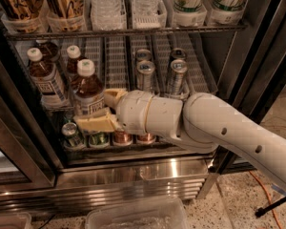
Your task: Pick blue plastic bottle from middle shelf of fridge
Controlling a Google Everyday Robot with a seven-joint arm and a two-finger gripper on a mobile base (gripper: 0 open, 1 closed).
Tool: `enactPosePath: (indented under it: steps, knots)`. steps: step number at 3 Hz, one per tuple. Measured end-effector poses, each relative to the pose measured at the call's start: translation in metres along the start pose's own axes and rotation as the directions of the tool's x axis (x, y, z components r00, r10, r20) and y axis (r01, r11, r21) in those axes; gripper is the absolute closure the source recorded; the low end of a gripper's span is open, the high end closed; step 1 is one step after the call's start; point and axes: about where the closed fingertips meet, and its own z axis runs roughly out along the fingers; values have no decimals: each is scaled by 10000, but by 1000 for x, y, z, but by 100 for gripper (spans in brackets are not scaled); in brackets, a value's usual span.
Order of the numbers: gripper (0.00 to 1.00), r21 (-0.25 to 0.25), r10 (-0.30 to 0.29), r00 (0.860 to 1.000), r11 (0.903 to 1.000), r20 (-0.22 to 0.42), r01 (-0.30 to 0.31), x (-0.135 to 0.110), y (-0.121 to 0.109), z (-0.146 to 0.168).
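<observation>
Gripping the blue plastic bottle (87, 86), middle shelf (117, 56) of the fridge (133, 175)
Pincer (93, 109) clenched on its label, left of the cans (145, 75).

Middle shelf (115, 56) of ribbed white lane trays, brown-drink bottles (44, 80) standing in its left lanes, slim silver cans (145, 76) in two centre-right lanes, gripper (95, 109) at front left, clasping the blue plastic bottle (88, 90).

Middle shelf (115, 61): three white-capped bottles (44, 79) are counted, with a fourth partly hidden behind them. Four slim cans (145, 76) are counted. Lower rack: four can tops (122, 138). Upper rack: six containers (105, 6). One gripper (95, 109) is recorded, clasped around the front blue plastic bottle (88, 87).
</observation>
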Motion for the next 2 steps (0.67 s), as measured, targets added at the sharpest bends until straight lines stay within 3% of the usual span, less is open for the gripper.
enactPosePath:
  steps: [1, 2]
  knots:
    - [100, -569, 542, 9955, 9967, -782, -587, -4, 35, -56]
    - [100, -280, 565, 9950, 9979, -827, -590, -2, 29, -68]
